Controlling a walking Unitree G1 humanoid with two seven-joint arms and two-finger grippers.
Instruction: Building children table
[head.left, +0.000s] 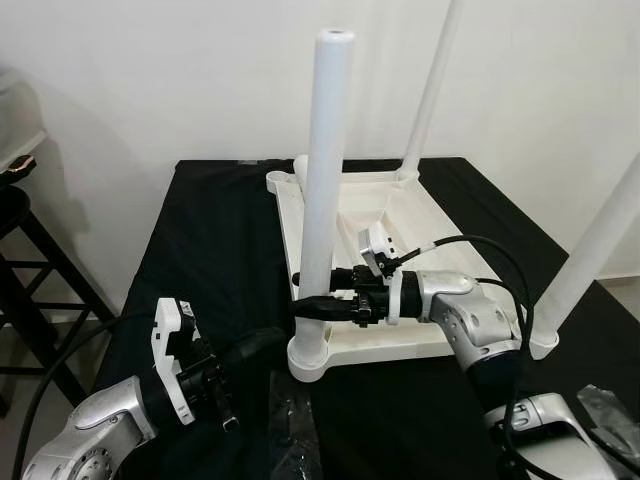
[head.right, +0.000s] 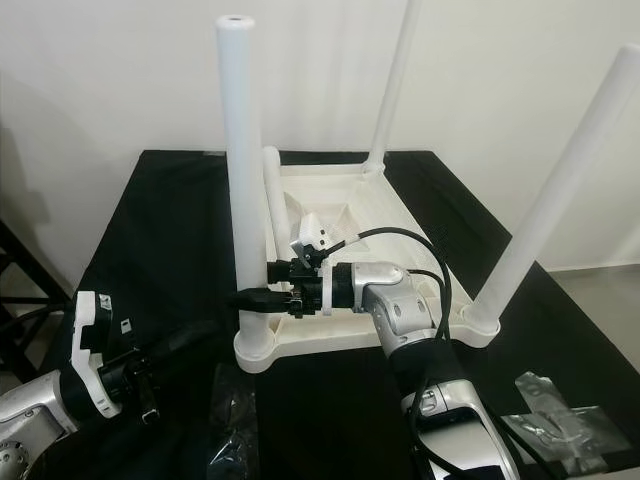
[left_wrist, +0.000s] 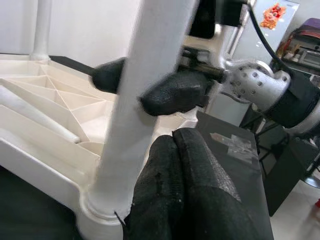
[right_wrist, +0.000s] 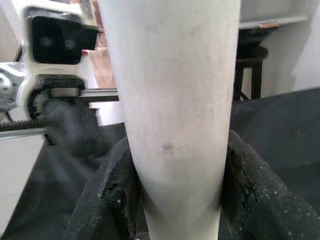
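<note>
A white children's table (head.left: 425, 215) lies upside down on a black-covered table (head.left: 205, 250). Three white legs stand upright in its corner sockets: the near-left leg (head.left: 325, 180), the far-right leg (head.left: 432, 90) and the near-right leg (head.left: 600, 245). A fourth leg (left_wrist: 42, 120) lies loose inside the underside. My right gripper (head.left: 312, 306) is shut on the near-left leg a little above its socket; its fingers (right_wrist: 250, 190) press both sides of it. My left gripper (head.left: 262, 345) is shut on nothing, its tips (left_wrist: 172, 137) close beside that leg's base.
A dark wooden stool (head.left: 22, 225) stands left of the table. Crumpled clear plastic bags lie on the cloth at the front (head.left: 290, 430) and at the front right (head.left: 610, 410). A white wall (head.left: 180, 80) is right behind the table.
</note>
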